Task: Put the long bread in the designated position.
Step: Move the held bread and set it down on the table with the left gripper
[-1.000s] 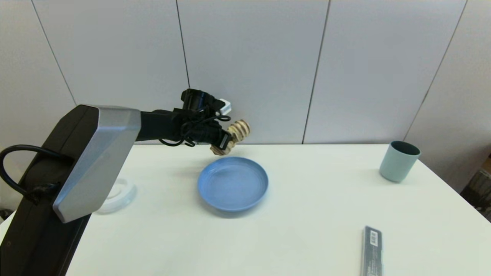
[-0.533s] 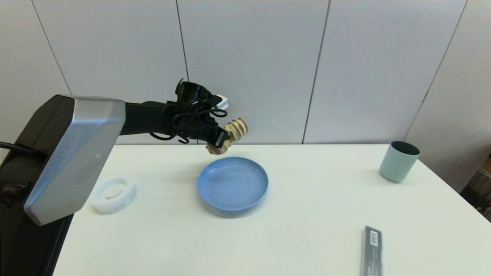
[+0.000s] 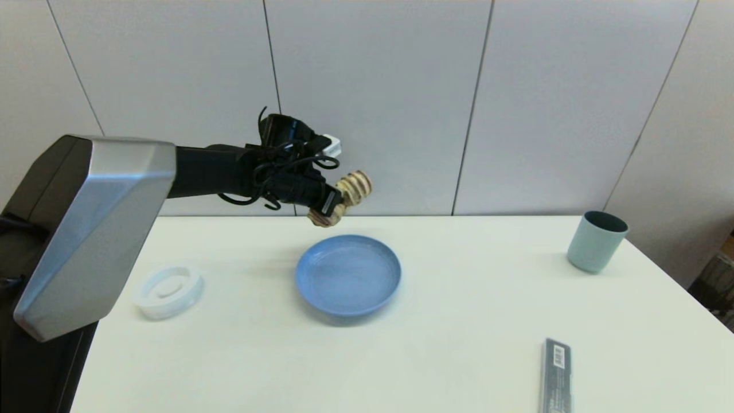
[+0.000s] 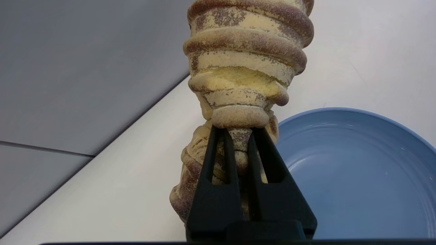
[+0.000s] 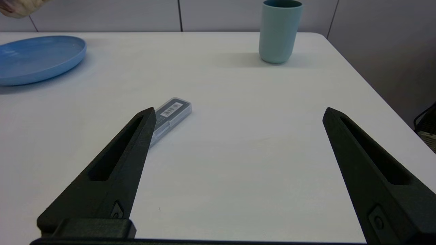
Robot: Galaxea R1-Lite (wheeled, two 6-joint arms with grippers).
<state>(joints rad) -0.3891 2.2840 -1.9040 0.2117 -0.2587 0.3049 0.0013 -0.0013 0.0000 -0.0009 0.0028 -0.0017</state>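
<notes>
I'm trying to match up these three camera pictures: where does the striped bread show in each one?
Head view: long bread held above the table, behind the blue plate, in the left end effector.
Left wrist view: bread fills the centre.
Right wrist view: only an end shows in a corner.
Shared landmark: the blue plate.

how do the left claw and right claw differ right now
The left claw is shut on the long bread, its fingers nearly together; the right claw is wide open and holds nothing. The left claw is raised near the far rim of the blue plate, seemingly clear of the table; the right claw is held about as high over bare table, beside the grey barcoded box. Both have long black tapered fingers.
</notes>
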